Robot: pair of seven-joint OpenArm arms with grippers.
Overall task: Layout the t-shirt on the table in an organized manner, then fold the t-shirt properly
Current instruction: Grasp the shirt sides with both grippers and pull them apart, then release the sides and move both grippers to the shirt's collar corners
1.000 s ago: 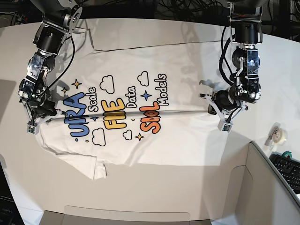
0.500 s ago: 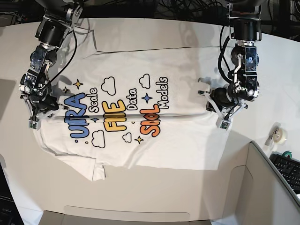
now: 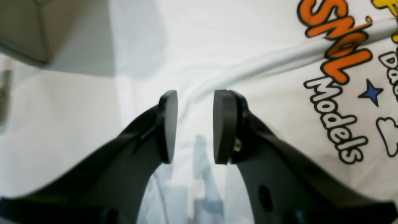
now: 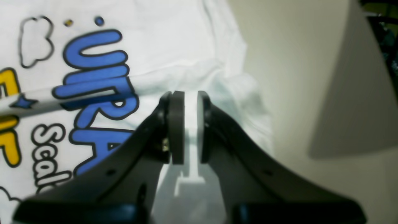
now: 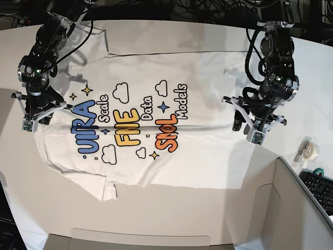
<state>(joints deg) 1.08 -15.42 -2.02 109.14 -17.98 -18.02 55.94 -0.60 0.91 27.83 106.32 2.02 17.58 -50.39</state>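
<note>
The white t-shirt (image 5: 197,151) lies spread print-up on the table (image 5: 171,208), collar toward the view's left, with one sleeve bunched at the lower left. A low crease (image 3: 279,59) runs across the t-shirt (image 3: 236,37) through the lettering. My left gripper (image 5: 248,130) hovers over the hem edge; in its wrist view the left gripper (image 3: 196,96) is open with nothing between its pads. My right gripper (image 5: 36,120) hangs over the shoulder by the blue letters. The right gripper (image 4: 190,95) has its pads a narrow gap apart above the t-shirt (image 4: 174,40).
A grey box (image 5: 299,208) stands at the lower right, close to my left arm, and its corner (image 3: 21,28) shows in the left wrist view. A tape roll (image 5: 308,148) and a keyboard (image 5: 320,188) lie at the right edge. Cables run along the far edge.
Both grippers have opened and let go of the stretched shirt, the left wider than the right. Both arms have lifted and shifted toward the far side. The crease has slackened.
</note>
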